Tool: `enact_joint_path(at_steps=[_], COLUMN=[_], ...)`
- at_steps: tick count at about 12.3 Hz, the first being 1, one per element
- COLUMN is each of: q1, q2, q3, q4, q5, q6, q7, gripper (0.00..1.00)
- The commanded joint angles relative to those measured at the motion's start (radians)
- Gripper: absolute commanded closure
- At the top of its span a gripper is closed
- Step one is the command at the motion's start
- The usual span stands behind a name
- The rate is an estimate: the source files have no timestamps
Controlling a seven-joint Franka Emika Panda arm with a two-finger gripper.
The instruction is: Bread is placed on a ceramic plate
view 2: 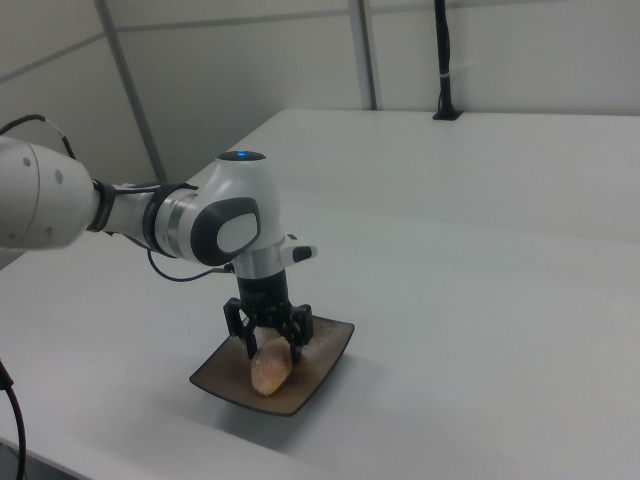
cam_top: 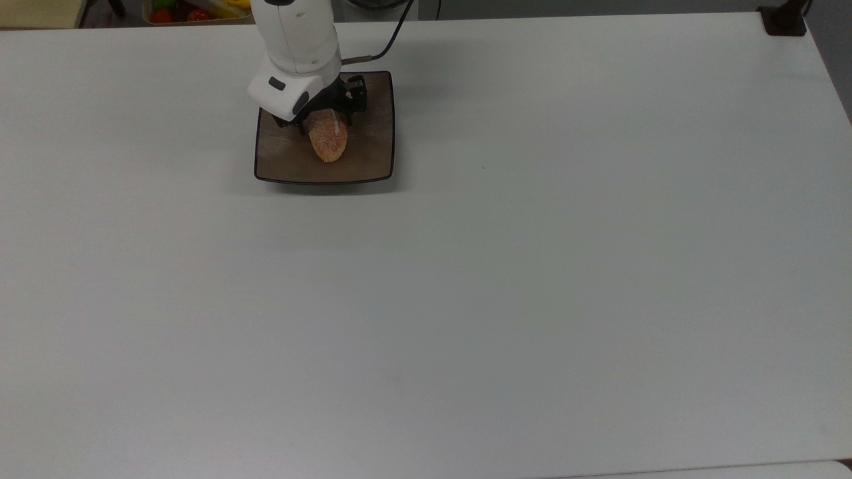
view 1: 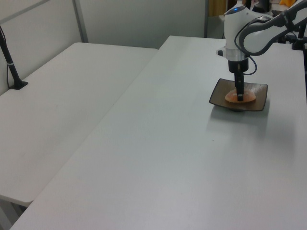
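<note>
Your hand (view 2: 270,345) is low over the one ceramic plate (cam_top: 373,143), with a black finger (view 2: 296,330) on each side of the one bread (cam_top: 327,140). The fingers sit just beside the roll's flanks, but you cannot tell whether they grip it or stand slightly off. The bread lies on the plate's surface, near its middle in the top view. The plate rests on the white table (cam_top: 532,266), toward the top view's upper left.
</note>
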Motion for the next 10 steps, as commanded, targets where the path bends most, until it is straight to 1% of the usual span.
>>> enact_joint_path(at_steps=[1, 2, 4, 5, 6, 8, 10], q1=[0.005, 0.008, 0.004, 0.004, 0.004, 0.002, 0.002], q2=[-0.061, -0.064, -0.078, -0.082, -0.087, -0.107, -0.128], q3=[-0.001, 0.005, 0.045, 0.048, 0.048, 0.054, 0.054], q4=[0.091, 0.163, 0.305, 0.376, 0.440, 0.526, 0.550], q5=[-0.001, 0.002, 0.014, 0.034, 0.063, 0.118, 0.128], q6=[-0.157, -0.230, -0.379, -0.459, -0.539, -0.614, -0.616], q7=[0.026, 0.027, 0.027, 0.050, 0.105, 0.238, 0.290], gripper=[0.00, 0.00, 0.00, 0.00, 0.00, 0.00, 0.00])
